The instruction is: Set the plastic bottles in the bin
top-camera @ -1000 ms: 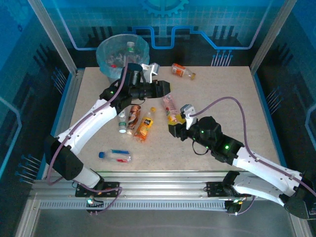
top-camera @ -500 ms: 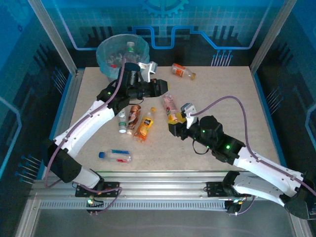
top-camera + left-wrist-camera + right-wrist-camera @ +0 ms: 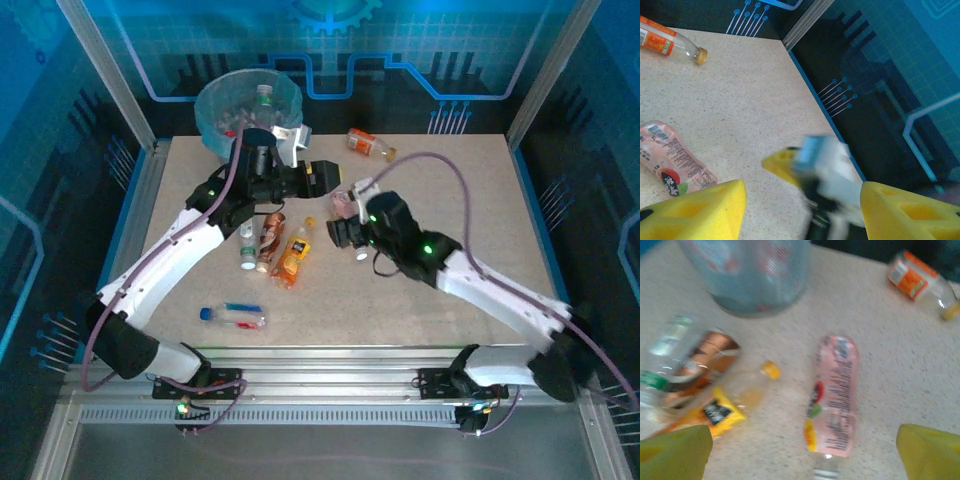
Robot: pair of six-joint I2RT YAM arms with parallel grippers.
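Observation:
The bin [image 3: 248,105] stands at the table's back left with bottles inside. A pink-labelled bottle [image 3: 345,204] lies flat mid-table; in the right wrist view the same pink-labelled bottle [image 3: 835,400] lies just ahead of my open right gripper [image 3: 802,455], between its spread yellow fingers [image 3: 675,452]. My right gripper [image 3: 340,233] hovers just near of it. My left gripper [image 3: 322,178] is open and empty beside it; in the left wrist view my left gripper [image 3: 802,212] faces the blurred right arm [image 3: 827,170], with the pink bottle [image 3: 675,162] at left.
A yellow-orange bottle [image 3: 293,252], a brown bottle [image 3: 270,238] and a green-labelled bottle [image 3: 247,248] lie together left of centre. A blue-capped bottle [image 3: 232,316] lies near the front. An orange-labelled bottle [image 3: 370,145] lies at the back. Blue walls enclose the table.
My right arm has swung left and forward, bringing its gripper up to the pink bottle. My left gripper has drawn back slightly to the left, still open.

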